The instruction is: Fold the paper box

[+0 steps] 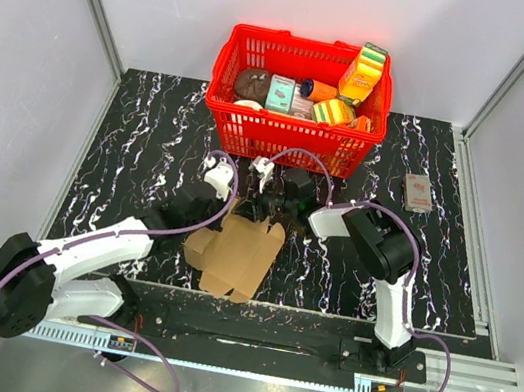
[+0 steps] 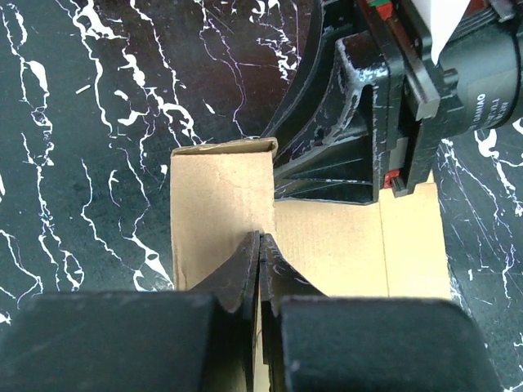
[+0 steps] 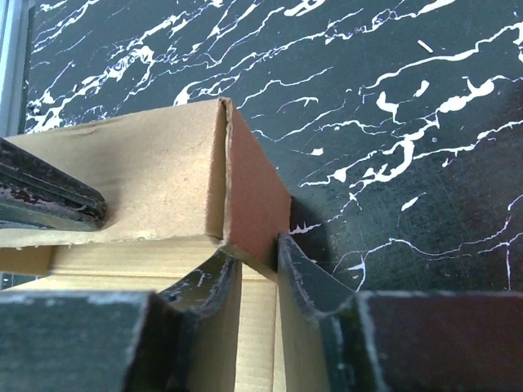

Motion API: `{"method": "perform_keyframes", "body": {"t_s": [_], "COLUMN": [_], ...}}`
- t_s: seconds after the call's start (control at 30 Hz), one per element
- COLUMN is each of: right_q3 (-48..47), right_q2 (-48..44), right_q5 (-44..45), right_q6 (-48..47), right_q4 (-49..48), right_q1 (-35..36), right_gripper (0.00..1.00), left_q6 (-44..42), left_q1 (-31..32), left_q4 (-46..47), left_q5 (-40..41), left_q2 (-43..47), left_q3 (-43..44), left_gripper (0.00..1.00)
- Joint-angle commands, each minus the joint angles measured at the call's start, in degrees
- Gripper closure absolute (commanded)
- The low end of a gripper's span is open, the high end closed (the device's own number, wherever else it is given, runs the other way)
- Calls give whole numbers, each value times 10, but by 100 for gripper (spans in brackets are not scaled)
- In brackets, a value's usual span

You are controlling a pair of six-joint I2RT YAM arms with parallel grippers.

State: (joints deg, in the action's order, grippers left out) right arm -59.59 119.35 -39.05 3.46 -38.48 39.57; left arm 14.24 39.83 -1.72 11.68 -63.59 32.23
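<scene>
The paper box (image 1: 237, 253) is a brown cardboard sheet lying on the black marbled table, partly folded, with its far walls raised. My left gripper (image 1: 237, 210) is shut on the upright edge of a raised wall, which shows pinched between the jaws in the left wrist view (image 2: 261, 245). My right gripper (image 1: 267, 202) is at the box's far corner. In the right wrist view (image 3: 257, 253) its jaws stand slightly apart, astride a raised corner flap (image 3: 253, 196). The left fingers (image 3: 49, 204) show there on the adjoining wall.
A red plastic basket (image 1: 293, 136) full of small packages stands just behind the grippers. A small red packet (image 1: 418, 191) lies at the right. Metal frame rails run along the table's sides and near edge (image 1: 441, 334).
</scene>
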Motion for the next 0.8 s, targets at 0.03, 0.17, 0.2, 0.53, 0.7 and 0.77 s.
{"method": "perform_keyframes", "body": {"t_s": [0.03, 0.17, 0.2, 0.53, 0.7, 0.77], "right_q3": [-27, -28, -28, -18, -14, -11], "right_q2": [12, 14, 12, -11, -24, -36], "right_q5": [-26, -30, -31, -17, -18, -18], "right_q6": [16, 22, 23, 11, 8, 3], "right_q4": [-43, -46, -46, -20, -5, 9], "right_q1": [-1, -2, -1, -2, -1, -1], "right_gripper": [78, 83, 84, 100, 100, 100], "left_q6": [-8, -8, -7, -1, 6, 9], "left_q1": [-3, -4, -4, -5, -5, -5], "left_q4": [8, 7, 7, 5, -7, -11], "left_q5": [-13, -14, -15, -15, -12, -12], "left_q2": [-7, -6, -7, 11, 38, 57], "left_q3": [-3, -3, -2, 6, 48, 67], "left_gripper": [100, 100, 100, 100, 100, 100]}}
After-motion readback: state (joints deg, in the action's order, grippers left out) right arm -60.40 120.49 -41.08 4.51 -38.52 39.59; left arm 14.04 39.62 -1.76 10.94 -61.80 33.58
